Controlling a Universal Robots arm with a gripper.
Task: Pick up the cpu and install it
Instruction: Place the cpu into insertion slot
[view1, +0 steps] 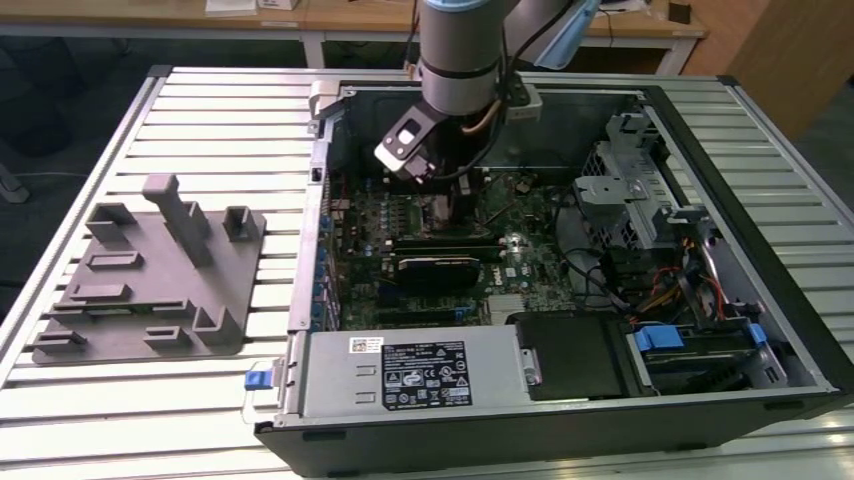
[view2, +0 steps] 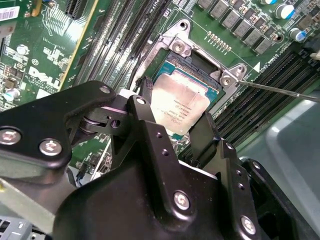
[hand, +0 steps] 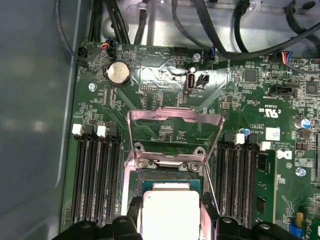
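The cpu (view2: 186, 96) (hand: 170, 201) is a silvery square chip with a thin green edge, lying at the metal-framed socket (view2: 176, 46) on the green motherboard (hand: 165, 80). My gripper (view2: 176, 108) (hand: 171, 214) is right over it, and the black fingers (view2: 146, 95) press against two opposite edges of the chip. I cannot tell whether the chip is fully seated or held just above the socket. The socket's load plate (hand: 175, 116) stands raised, and its thin lever (view2: 280, 90) sticks out sideways. In the exterior view the gripper (view1: 449, 200) reaches down into the open computer case (view1: 747, 130).
Black memory slots (hand: 95, 175) (hand: 240, 175) flank the socket on both sides. A black card (view1: 434, 265), the power supply (view1: 400, 375) and a drive cage (view1: 641, 200) crowd the case. A grey fixture block (view1: 147, 280) sits on the slatted table (view1: 80, 150) at the exterior view's left.
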